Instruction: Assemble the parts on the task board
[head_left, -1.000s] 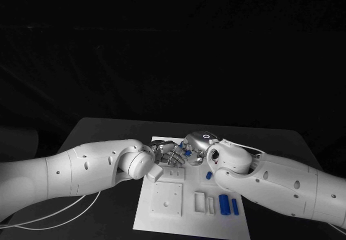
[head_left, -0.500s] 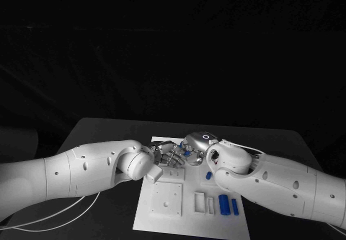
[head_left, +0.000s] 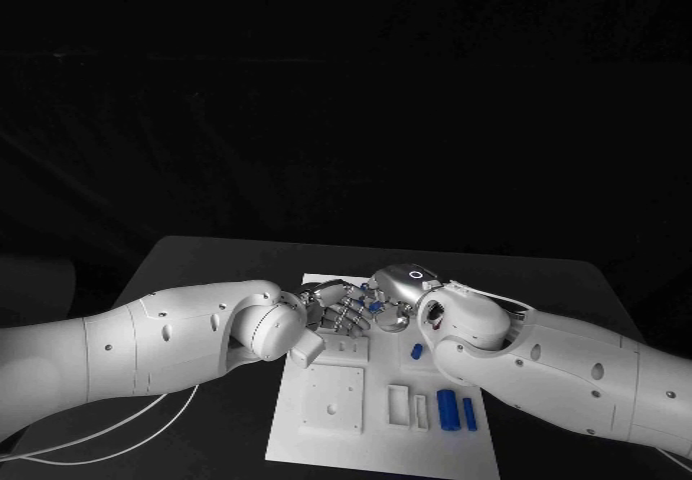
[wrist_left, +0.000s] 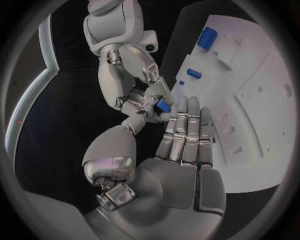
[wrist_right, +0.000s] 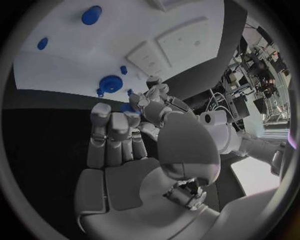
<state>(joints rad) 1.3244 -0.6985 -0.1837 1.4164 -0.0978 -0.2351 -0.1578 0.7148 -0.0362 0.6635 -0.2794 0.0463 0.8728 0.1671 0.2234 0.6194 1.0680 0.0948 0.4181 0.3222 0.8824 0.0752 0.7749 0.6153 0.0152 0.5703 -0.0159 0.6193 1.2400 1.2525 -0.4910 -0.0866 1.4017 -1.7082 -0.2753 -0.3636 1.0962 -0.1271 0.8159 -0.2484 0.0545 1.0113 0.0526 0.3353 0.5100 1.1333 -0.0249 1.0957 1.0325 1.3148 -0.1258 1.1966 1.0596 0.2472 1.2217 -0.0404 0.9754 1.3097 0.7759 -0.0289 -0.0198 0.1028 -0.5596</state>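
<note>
A robotics lab or test bench, by the look of it: a black table against a blacked-out backdrop carries a white task board, and cluttered equipment racks with cables stand in the room beyond.

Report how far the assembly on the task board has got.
Done: little that the pictures confirm; a round blue part sits on the task board. In hand: the right hand pinches a small blue part beside the left hand, above the board's far end. Left: two blue cylinders still lie loose on the near end.
</note>
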